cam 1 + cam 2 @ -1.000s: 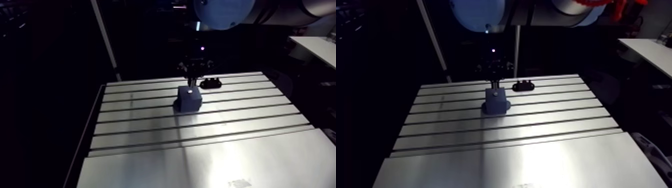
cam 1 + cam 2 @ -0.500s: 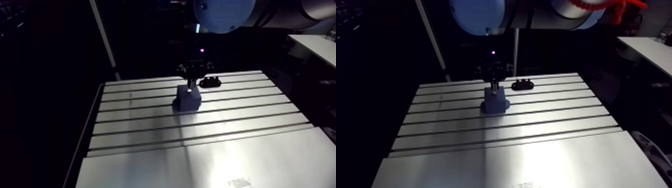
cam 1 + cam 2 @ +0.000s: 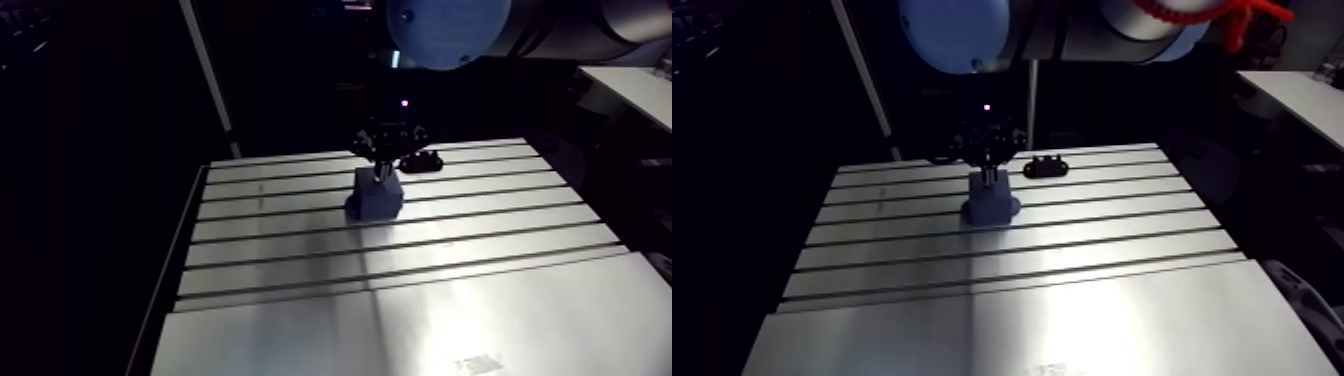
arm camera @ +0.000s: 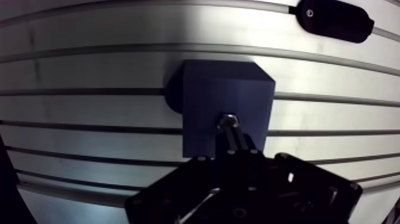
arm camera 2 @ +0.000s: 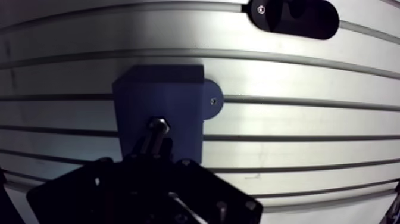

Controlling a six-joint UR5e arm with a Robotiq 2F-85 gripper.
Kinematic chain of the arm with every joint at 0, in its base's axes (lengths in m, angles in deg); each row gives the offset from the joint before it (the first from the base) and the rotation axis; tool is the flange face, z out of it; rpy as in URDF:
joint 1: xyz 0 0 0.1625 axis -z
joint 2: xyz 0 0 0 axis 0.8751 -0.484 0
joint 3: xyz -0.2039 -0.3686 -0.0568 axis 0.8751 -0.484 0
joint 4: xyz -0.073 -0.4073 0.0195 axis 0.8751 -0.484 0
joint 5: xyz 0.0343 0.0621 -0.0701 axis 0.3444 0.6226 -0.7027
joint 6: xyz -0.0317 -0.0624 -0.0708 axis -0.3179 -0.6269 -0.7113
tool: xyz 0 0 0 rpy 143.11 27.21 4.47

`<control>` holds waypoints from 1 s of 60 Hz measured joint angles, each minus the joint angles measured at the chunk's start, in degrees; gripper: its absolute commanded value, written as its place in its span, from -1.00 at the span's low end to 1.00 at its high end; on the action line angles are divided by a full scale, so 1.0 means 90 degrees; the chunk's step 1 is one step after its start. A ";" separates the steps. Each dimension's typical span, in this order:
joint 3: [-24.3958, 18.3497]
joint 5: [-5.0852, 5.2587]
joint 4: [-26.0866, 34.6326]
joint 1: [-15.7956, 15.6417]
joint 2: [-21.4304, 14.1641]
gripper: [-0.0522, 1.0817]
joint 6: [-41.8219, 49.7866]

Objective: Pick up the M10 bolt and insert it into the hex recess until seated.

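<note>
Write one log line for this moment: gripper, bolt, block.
gripper: shut on bolt | bolt: end at top of blue block | seated: cannot tell | black part: apart from block

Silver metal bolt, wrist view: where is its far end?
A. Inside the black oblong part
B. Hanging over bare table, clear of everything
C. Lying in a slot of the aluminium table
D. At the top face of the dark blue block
D: the silver metal bolt, held in the gripper, meets the top face of the dark blue block, while the black oblong part lies apart beyond it.
</note>
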 measured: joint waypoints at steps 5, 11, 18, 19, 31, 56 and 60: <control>0.0006 0.0000 0.0000 -0.0001 0.0002 1.00 -0.0008; 0.0013 0.0000 0.0000 -0.0001 0.0004 0.99 -0.0019; 0.0018 0.0005 -0.0010 0.0000 0.0004 0.99 -0.0027; 0.0019 0.0005 -0.0015 0.0000 0.0005 0.99 -0.0028; 0.0026 0.0019 -0.0135 0.0000 0.0025 0.99 -0.0042; 0.0024 0.0030 -0.0207 -0.0005 0.0088 0.99 -0.0055; 0.0023 0.0031 -0.0208 -0.0006 0.0090 0.99 -0.0055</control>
